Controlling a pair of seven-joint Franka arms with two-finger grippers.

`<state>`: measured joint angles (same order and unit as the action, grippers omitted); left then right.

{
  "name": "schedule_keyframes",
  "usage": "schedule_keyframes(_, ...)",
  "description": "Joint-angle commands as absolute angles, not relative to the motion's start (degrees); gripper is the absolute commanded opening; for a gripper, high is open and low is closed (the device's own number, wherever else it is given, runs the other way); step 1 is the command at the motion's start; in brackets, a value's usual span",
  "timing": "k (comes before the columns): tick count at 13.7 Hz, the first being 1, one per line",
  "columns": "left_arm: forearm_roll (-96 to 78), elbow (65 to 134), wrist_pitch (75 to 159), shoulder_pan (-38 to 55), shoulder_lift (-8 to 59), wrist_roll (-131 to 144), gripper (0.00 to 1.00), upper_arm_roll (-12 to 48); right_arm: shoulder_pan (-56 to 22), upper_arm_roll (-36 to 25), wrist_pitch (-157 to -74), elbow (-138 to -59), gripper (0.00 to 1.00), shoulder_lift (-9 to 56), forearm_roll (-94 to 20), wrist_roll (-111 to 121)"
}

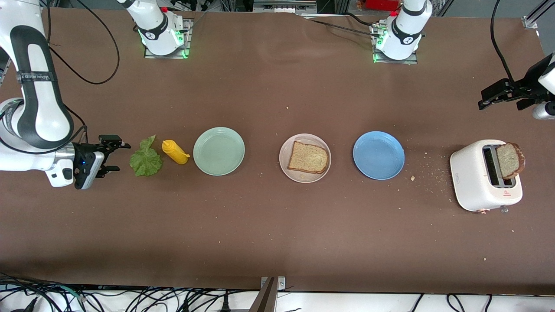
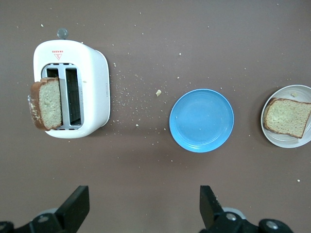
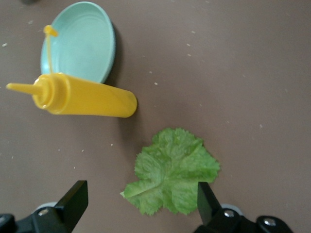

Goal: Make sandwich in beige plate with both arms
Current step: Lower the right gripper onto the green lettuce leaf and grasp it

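Lettuce (image 1: 146,158) is what I go for next, I judge: it lies flat on the table at the right arm's end, just beside my right gripper (image 1: 113,155), whose fingers stand apart and empty, pointing at the leaf. A yellow bottle (image 1: 174,152) lies on its side just off the leaf's other edge, a thing to avoid; the mint plate (image 1: 219,151) comes next. One bread slice (image 1: 308,157) already sits in the beige plate (image 1: 285,162) mid-table. My left gripper (image 1: 498,95), also spread and empty, hangs near the toaster (image 1: 472,182), where the second slice (image 1: 510,160) sticks up.
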<state>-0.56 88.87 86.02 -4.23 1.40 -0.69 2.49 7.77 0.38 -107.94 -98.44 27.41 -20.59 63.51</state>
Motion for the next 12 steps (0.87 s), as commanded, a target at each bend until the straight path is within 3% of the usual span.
schedule_keyframes(1,-1.49,87.36,85.78,-4.31,2.2,-0.53,1.0,2.64,5.37,0.18,-114.66,-106.23,1.0,21.99,-18.37,48.23)
schedule_keyframes(5,-1.49,87.36,85.78,-4.31,2.2,-0.62,1.0,2.55,2.82,0.26,-128.12,-114.16,1.0,19.51,-12.59,28.44)
schedule_keyframes(12,-1.49,87.45,85.78,-4.39,2.2,-0.62,1.0,2.64,-1.23,0.7,-133.15,-114.96,1.0,23.9,0.44,-3.93)
